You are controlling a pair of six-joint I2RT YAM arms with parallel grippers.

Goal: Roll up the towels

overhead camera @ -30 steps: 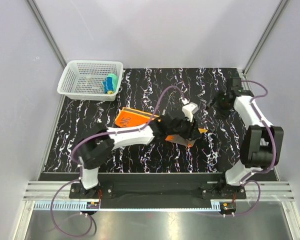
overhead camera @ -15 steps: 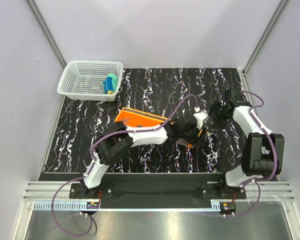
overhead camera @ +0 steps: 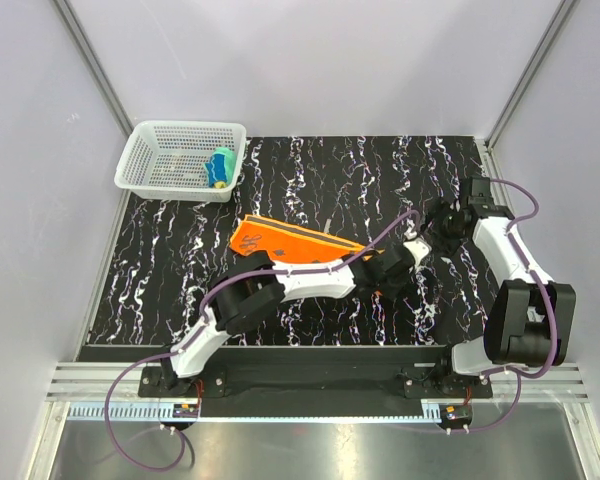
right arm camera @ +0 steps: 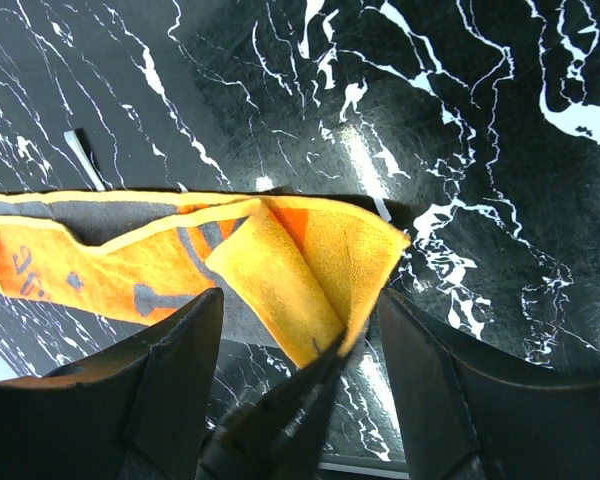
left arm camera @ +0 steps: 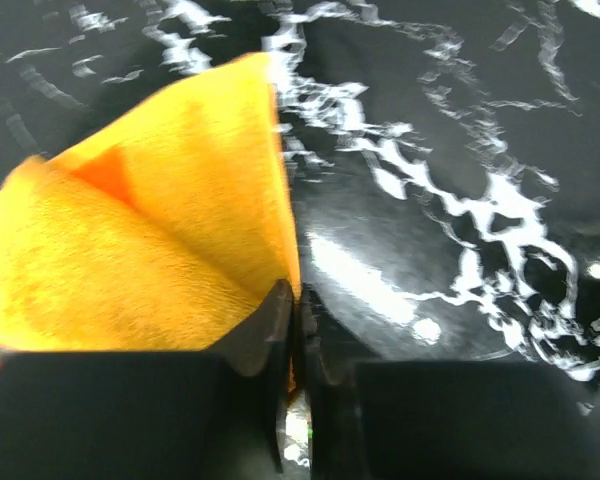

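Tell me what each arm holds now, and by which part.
The left fingers pinch the orange towel by the edge of its folded end. The right fingers are open and hold nothing.

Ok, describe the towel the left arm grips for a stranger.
On the black marbled table, look centre, right of the white mesh basket. The bright orange towel with grey marks has one corner pinched in the shut jaws of the left gripper; the teal-yellow bundle sits inside the basket.

We see a white plastic mesh basket (overhead camera: 170, 190) at the upper left of the overhead view, resting on the far left corner of a black tabletop veined with white (overhead camera: 310, 170). Pale grey walls (overhead camera: 310, 60) rise behind it.
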